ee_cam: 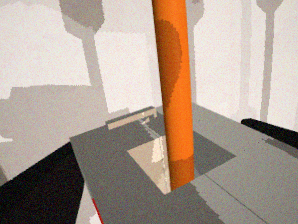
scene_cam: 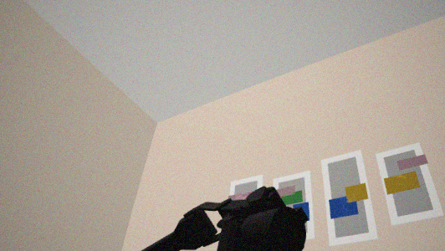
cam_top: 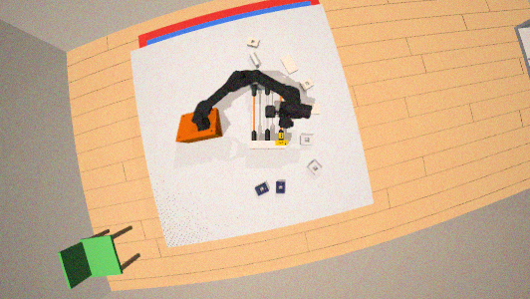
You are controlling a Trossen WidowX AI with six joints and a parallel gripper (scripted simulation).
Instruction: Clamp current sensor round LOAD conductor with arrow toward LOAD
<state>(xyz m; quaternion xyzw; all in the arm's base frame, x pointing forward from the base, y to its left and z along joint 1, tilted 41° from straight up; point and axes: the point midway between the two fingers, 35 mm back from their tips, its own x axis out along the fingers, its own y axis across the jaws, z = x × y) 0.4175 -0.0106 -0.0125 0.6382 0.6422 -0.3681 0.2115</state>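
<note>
Claw (cam_top: 285,123) (ee_cam: 162,139) grips the grey sensor (ee_cam: 117,160), orange conductor (cam_top: 281,129) (ee_cam: 175,95) running through its opening.

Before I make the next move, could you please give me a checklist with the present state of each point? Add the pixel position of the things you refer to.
1. Gripper (cam_top: 286,123) (ee_cam: 162,139) shut on the sensor (ee_cam: 120,162): ok.
2. Orange conductor (cam_top: 281,98) (ee_cam: 176,100) running into the sensor's square opening: ok.
3. That conductor is the one marked LOAD: cannot tell; the lettering on the yellow marker (cam_top: 281,143) is too small to read.
4. Arrow pointing toward the LOAD marker: cannot tell; no arrow is readable.
5. Sensor latched: cannot tell; no latch can be made out.
6. Sensor let go: not ok; the gripper has it between its fingers.
</note>
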